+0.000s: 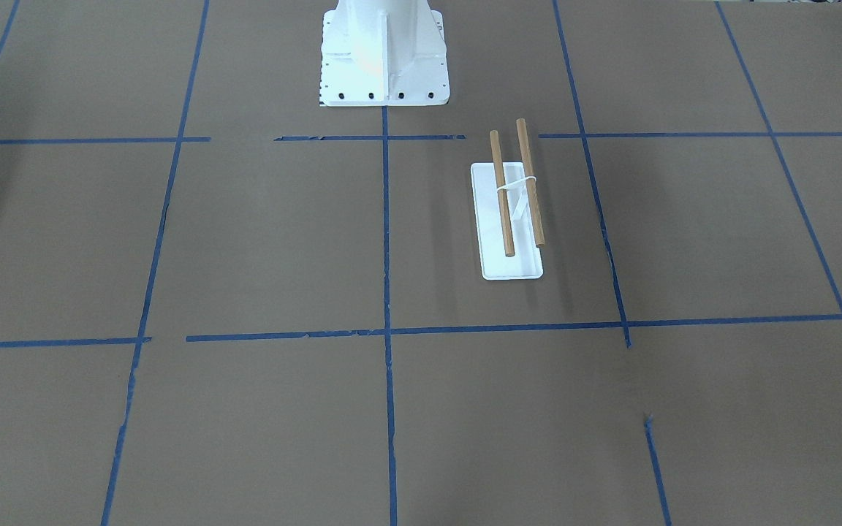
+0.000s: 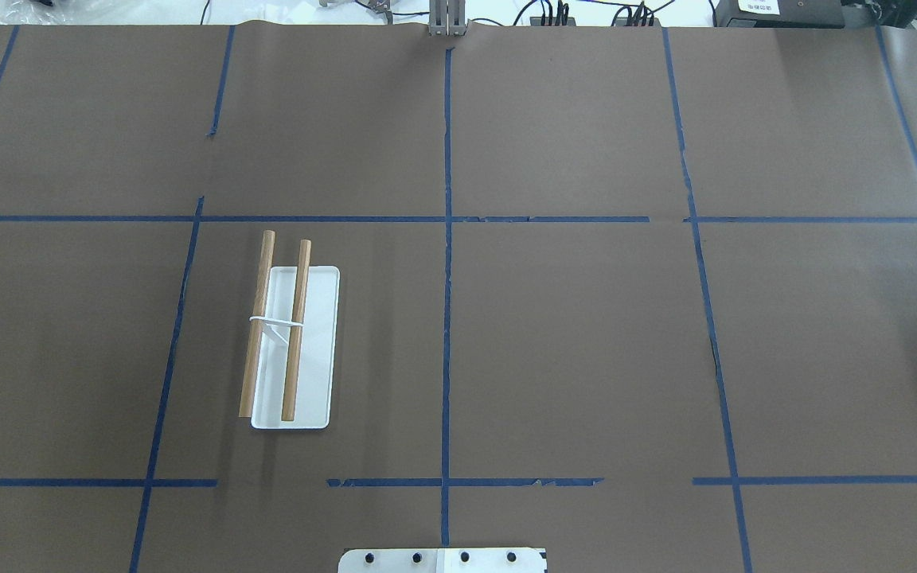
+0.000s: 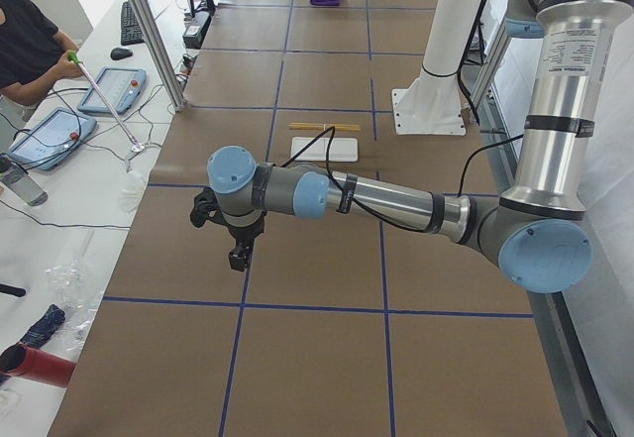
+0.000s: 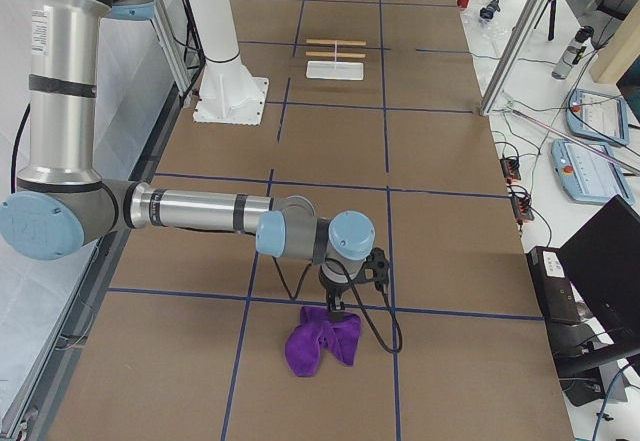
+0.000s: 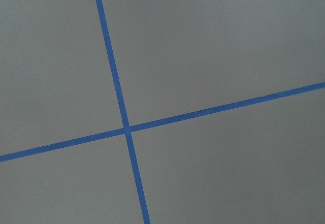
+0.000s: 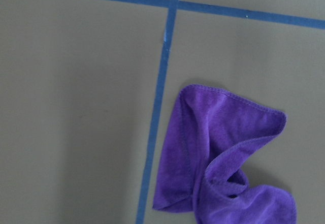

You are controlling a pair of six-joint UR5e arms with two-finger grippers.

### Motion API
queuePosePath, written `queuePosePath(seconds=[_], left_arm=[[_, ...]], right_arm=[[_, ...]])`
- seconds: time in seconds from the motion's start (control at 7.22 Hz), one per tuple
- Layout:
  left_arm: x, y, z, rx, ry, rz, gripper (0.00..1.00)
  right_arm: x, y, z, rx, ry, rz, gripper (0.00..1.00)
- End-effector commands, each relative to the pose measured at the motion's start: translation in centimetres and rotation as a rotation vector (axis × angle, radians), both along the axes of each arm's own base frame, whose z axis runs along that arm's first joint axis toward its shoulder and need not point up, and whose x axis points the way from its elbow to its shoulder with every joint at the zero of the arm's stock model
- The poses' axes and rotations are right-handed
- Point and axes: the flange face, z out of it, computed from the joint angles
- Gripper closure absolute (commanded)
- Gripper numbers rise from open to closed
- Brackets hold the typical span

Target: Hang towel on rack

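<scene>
We are looking down on the rack (image 1: 509, 263) from front and behind; wrist cameras are facing the table (image 5: 213, 46) closely.

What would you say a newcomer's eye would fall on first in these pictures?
The crumpled purple towel lies on the brown table at the end on the robot's right, with the right gripper poised close above it. Far from it, on the robot's left side, the rack stands with both wooden dowels bare. The left gripper hangs above the table near the opposite end.

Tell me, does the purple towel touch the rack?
Apart. The exterior right view shows the towel crumpled on the near table and the rack far beyond it, brown surface between them.
</scene>
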Motion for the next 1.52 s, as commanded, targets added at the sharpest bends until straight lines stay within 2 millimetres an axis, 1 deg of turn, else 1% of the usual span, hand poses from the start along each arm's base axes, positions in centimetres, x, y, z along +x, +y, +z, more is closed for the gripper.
queuePosePath(seconds=[0.0, 0.14, 0.28, 0.42, 0.55, 0.69, 0.83, 0.97, 1.11, 1.25, 1.38], left_arm=[[0.0, 0.1, -0.8, -0.011, 0.004, -0.024, 0.00], [0.0, 0.1, -1.4, -0.014, 0.006, -0.038, 0.00], [0.0, 0.1, -1.4, -0.015, 0.006, -0.039, 0.00], [0.0, 0.1, -1.5, -0.013, 0.006, -0.039, 0.00], [0.0, 0.2, -1.4, -0.015, 0.004, -0.039, 0.00], [0.0, 0.2, -1.4, -0.016, 0.004, -0.039, 0.00], [0.0, 0.2, -1.4, -0.015, 0.004, -0.039, 0.00], [0.0, 0.2, -1.3, -0.018, 0.004, -0.039, 0.00], [0.0, 0.2, -1.3, -0.018, 0.003, -0.039, 0.00], [-0.1, 0.2, -1.3, -0.018, 0.004, -0.041, 0.00], [-0.1, 0.2, -1.3, -0.018, 0.004, -0.041, 0.00]], right_arm=[[-0.4, 0.9, 6.4, -0.018, 0.002, 0.027, 0.07], [-0.7, 1.0, 6.7, -0.027, 0.002, 0.023, 0.13], [-0.8, 1.4, 7.6, -0.048, 0.000, 0.020, 0.21], [-1.0, 1.7, 8.4, -0.065, 0.000, 0.017, 0.23], [-1.0, 2.0, 8.7, -0.073, -0.001, 0.017, 0.25], [-1.3, 2.0, 8.8, -0.076, -0.010, 0.013, 0.33], [-1.7, 1.9, 8.7, -0.075, -0.013, 0.004, 0.51], [-2.0, 1.6, 8.5, -0.072, -0.014, -0.001, 0.65], [-2.4, 1.0, 8.0, -0.067, -0.015, -0.005, 0.72], [-2.6, 0.6, 7.7, -0.066, -0.016, -0.003, 0.88], [-2.6, 0.3, 7.2, -0.054, -0.018, -0.002, 1.00]])
